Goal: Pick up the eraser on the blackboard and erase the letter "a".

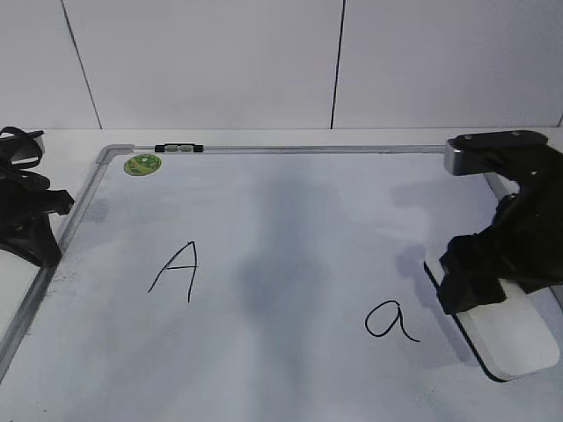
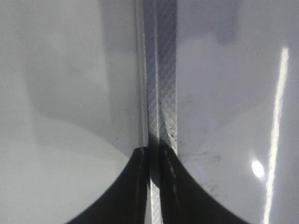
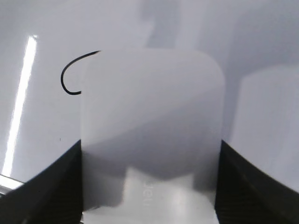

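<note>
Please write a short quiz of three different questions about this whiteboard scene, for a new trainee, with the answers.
1. True or false: the right gripper has its fingers on either side of the eraser.
2. Which letter lies closer to the eraser: A) capital "A", B) lowercase "a"?
3. Fill in: near the blackboard's far left corner sits a round green ____.

Key: 1 true; 2 B; 3 magnet.
</note>
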Action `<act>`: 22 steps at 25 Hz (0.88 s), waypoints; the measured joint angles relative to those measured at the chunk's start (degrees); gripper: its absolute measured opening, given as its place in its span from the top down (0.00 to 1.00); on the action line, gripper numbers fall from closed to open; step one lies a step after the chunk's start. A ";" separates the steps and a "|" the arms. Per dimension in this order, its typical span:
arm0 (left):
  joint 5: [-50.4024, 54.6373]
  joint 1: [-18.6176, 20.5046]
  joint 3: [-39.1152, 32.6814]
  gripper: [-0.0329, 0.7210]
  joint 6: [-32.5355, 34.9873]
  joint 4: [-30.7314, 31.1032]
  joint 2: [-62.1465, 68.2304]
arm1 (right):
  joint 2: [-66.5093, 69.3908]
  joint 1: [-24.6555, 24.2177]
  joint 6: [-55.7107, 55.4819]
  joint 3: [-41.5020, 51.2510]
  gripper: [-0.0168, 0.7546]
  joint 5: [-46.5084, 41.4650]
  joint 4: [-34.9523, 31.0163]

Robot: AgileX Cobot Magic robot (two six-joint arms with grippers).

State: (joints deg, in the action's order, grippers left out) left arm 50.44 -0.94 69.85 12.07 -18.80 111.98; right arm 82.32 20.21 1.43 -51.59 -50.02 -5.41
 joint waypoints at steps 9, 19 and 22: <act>0.00 0.00 0.00 0.91 0.00 0.00 0.00 | 11.46 4.86 -0.32 -3.57 0.24 5.43 0.11; 0.13 0.00 0.00 0.91 0.00 0.00 0.00 | 20.01 5.53 -0.32 -9.33 0.24 7.53 1.11; 0.13 0.00 0.00 0.91 0.00 0.00 0.00 | 20.23 6.26 -0.22 -9.57 0.24 7.43 1.58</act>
State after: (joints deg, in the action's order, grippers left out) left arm 50.57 -0.94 69.85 12.07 -18.80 111.98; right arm 102.55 26.46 1.21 -61.17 -42.59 -3.83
